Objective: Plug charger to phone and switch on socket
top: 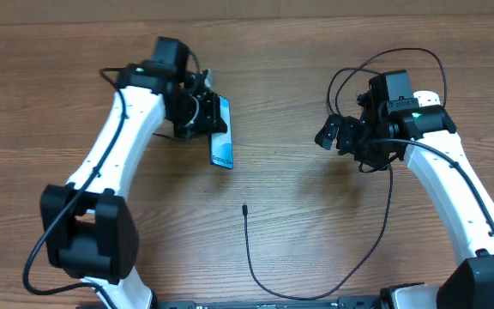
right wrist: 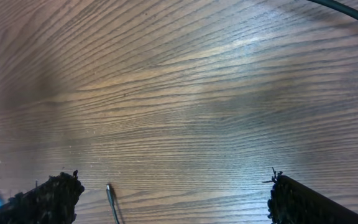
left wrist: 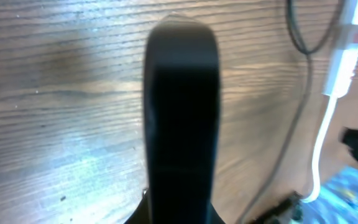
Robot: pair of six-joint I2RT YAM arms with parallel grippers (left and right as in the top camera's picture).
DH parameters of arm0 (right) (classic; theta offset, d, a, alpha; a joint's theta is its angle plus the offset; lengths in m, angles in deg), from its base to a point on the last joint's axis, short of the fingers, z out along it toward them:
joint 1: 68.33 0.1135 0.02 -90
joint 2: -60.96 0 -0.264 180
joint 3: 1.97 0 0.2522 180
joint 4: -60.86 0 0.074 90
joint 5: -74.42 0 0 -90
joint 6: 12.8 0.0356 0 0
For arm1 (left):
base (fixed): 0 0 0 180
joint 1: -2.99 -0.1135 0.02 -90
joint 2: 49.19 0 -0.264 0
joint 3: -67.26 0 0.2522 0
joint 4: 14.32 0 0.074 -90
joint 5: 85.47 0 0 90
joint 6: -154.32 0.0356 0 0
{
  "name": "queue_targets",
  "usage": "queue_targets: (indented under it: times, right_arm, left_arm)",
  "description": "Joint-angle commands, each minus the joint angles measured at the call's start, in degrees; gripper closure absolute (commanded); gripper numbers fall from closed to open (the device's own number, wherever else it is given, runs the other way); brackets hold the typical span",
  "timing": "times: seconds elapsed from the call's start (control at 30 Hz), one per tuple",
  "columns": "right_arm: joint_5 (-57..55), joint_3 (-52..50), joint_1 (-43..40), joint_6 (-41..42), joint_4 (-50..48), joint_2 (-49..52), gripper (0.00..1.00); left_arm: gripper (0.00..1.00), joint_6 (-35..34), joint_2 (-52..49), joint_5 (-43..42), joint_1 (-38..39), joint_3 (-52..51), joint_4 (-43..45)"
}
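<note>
Surface point(top: 316, 223): wood, bearing charger tip point(right wrist: 109, 190) between right jaws.
Right jaws: standing wide apart; ideally descending centred over tip.
Left jaws: clamping phone point(top: 222, 148), steadying it.

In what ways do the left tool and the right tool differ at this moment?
The left tool is shut on the phone; the right tool is open and empty. The right tool's camera shows the charger tip lying on the table; the left tool's is blocked in the middle by the phone. Both are black.
</note>
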Motion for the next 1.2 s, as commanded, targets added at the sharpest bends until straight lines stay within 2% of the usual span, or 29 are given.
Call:
queue_targets:
  times: [0.0, 0.33, 0.4, 0.43, 0.57, 0.7, 0.77, 1.03, 1.17]
  right_arm:
    - [-0.3, -0.1, -0.1, -0.2, -0.2, -0.4, 0.00]
    - [6.5, -0.1, -0.1, 0.3, -2.8, -0.4, 0.00]
    - [8.6, -0.1, 0.0, 0.3, -2.5, -0.4, 0.12]
    - [9.4, -0.1, 0.1, 0.3, -2.2, -0.4, 0.15]
    - [9.9, -0.1, 3.0, 0.2, -0.8, -0.4, 0.18]
    - [8.3, -0.1, 9.0, 0.2, -1.2, -0.4, 0.26]
    - [6.4, -0.1, 12.7, 1.3, -1.2, -0.4, 0.27]
    - [-6.8, -0.1, 29.7, 14.1, -1.3, 0.2, 0.27]
    - [-13.6, -0.3, 36.8, 20.7, -2.0, 1.9, 0.27]
  left_arm:
    - [0.96, 4.3, 1.5, -7.3, -1.6, 0.9, -1.4]
    - [0.96, 11.6, 1.5, -20.3, -7.9, -3.5, -3.7]
    - [0.96, 12.8, 1.5, -23.9, -9.5, -5.3, -3.3]
    - [0.96, 13.4, 1.5, -25.6, -10.3, -6.2, -2.8]
    - [0.96, 16.1, 1.5, -35.2, -14.4, -11.7, 1.7]
    - [0.96, 16.1, 1.5, -41.6, -18.3, -17.1, 6.3]
    - [0.96, 16.1, 1.5, -44.4, -20.2, -19.5, 7.7]
    - [0.95, 19.5, 1.5, -48.0, -27.8, -27.0, 8.8]
    - [0.96, 20.7, 1.5, -48.0, -29.0, -29.1, 9.2]
